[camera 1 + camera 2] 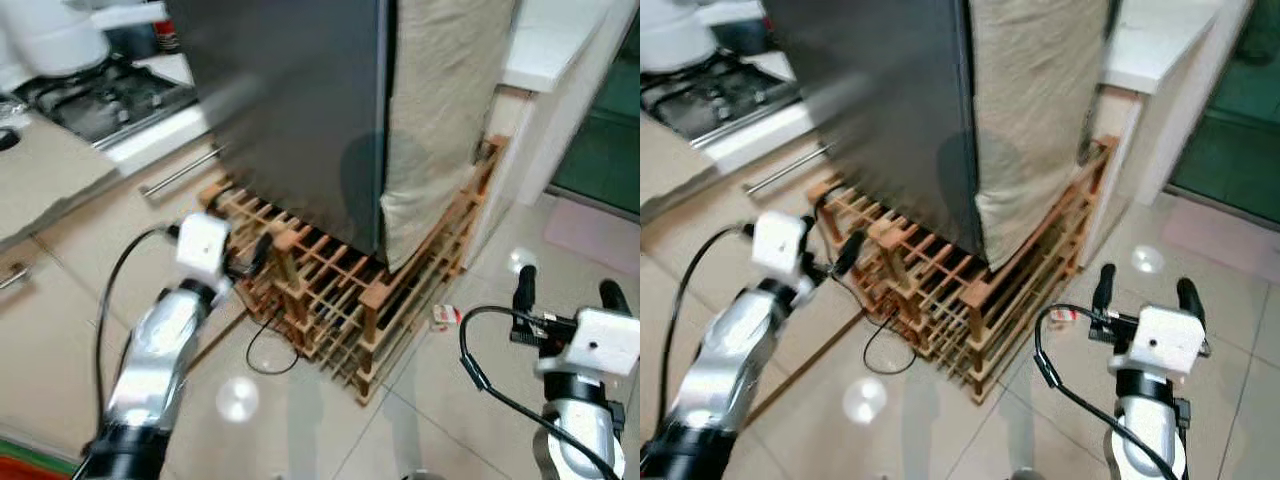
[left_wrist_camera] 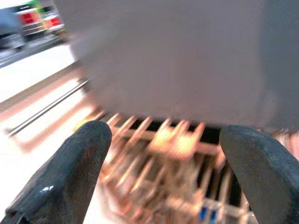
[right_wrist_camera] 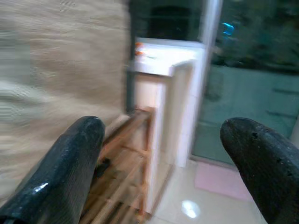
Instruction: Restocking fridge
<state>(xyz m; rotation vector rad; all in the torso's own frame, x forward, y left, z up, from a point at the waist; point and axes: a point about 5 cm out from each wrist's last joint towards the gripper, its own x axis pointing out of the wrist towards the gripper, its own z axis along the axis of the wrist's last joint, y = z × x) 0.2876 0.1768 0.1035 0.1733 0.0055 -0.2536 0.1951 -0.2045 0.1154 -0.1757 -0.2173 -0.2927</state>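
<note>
A dark grey fridge stands shut on a wooden slatted rack, its right side draped in beige cloth. My left gripper is raised at the rack's left corner, just below the fridge door, its fingers open with nothing between them. My right gripper hovers over the floor to the right of the rack, fingers wide apart and empty, pointing toward the cloth-covered side and a white counter.
A gas stove and beige counter with drawer handles lie to the left. A white counter and green glass door are at the right. A small red-and-white packet lies on the tiled floor.
</note>
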